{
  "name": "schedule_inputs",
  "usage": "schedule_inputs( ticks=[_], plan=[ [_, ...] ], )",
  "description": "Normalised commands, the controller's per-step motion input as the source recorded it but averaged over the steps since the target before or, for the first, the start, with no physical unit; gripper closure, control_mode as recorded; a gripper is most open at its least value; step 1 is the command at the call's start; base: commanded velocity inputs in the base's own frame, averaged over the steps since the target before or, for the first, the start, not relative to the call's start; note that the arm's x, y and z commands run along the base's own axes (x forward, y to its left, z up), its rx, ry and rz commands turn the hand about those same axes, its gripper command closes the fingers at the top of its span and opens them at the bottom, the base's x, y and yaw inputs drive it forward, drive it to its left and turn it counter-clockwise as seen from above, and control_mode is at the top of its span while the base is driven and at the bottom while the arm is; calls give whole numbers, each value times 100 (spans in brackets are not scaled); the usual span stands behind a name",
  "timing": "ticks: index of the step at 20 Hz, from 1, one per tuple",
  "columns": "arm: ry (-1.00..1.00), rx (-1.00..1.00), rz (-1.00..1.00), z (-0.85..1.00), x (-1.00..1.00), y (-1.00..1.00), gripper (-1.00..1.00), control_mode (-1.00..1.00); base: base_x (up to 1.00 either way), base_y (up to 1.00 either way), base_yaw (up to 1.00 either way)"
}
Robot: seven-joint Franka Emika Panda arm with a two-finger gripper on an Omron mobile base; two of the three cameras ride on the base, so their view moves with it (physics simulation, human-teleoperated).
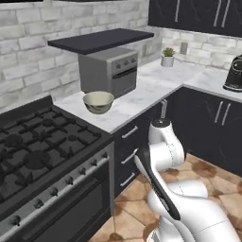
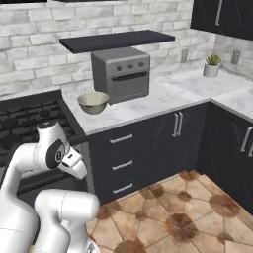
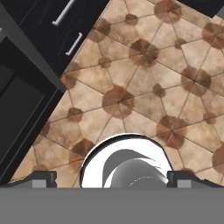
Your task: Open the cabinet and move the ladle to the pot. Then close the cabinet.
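Observation:
The cabinet (image 1: 198, 14) hangs black on the wall at the upper right, its doors shut and its long silver bar handles upright; the right base view shows it too, cabinet (image 2: 220, 15), in the top right corner. My gripper (image 3: 111, 179) points down at the tiled floor, far below the cabinet. Its two dark fingertips (image 3: 43, 179) stand wide apart, open, with nothing between them. The arm is folded low in front of the under-counter drawers. The ladle and the pot are out of view.
A pale olive bowl (image 1: 98, 101) sits on the marble counter (image 1: 156, 85) beside the black stove (image 1: 38, 146). A grey toaster oven (image 1: 109, 71) stands under a dark shelf. A small potted plant (image 1: 168, 56) and a black coffee machine (image 1: 234, 73) stand further right.

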Motion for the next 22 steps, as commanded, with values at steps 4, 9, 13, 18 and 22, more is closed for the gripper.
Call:
schedule_inputs(
  ticks=[4, 9, 13, 18, 22],
  plan=[
    [0, 0, 0, 0, 0, 0, -100, 100, 19, -48, -30],
    [0, 0, 0, 0, 0, 0, -100, 100, 15, -68, -25],
    [0, 0, 0, 0, 0, 0, -100, 100, 14, -61, -24],
    [0, 0, 0, 0, 0, 0, -100, 100, 22, -66, -22],
    [0, 0, 0, 0, 0, 0, -100, 100, 39, -66, -20]
  ],
)
